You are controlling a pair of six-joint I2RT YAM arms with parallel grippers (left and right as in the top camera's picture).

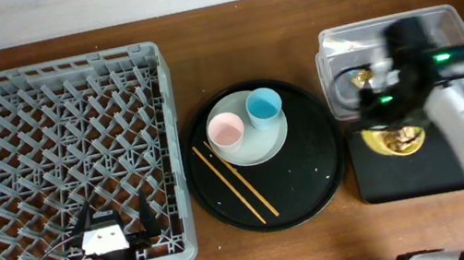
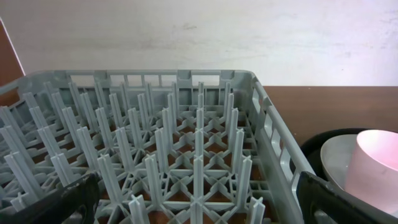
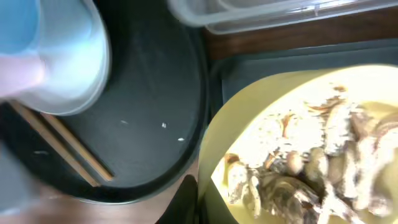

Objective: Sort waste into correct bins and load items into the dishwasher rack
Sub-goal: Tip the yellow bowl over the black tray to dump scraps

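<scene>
Your dishwasher rack (image 1: 59,157) is empty. Pink cup (image 1: 225,130), blue cup (image 1: 264,106), plate (image 1: 258,144) and chopsticks (image 1: 233,184) wait on round black tray (image 1: 314,173). Gold foil wrapper (image 1: 361,79) seems to lie in clear tub (image 1: 331,49). Food scraps (image 1: 398,136) unsorted in yellow bowl (image 3: 249,106) held above small black tray (image 1: 408,177). Your right gripper (image 3: 189,205) closed at bowl rim. Left gripper (image 1: 116,225) spread wide over rack's near edge

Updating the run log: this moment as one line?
left gripper open over dishwasher rack | right gripper shut at yellow bowl rim | food scraps in bowl | rack empty
</scene>
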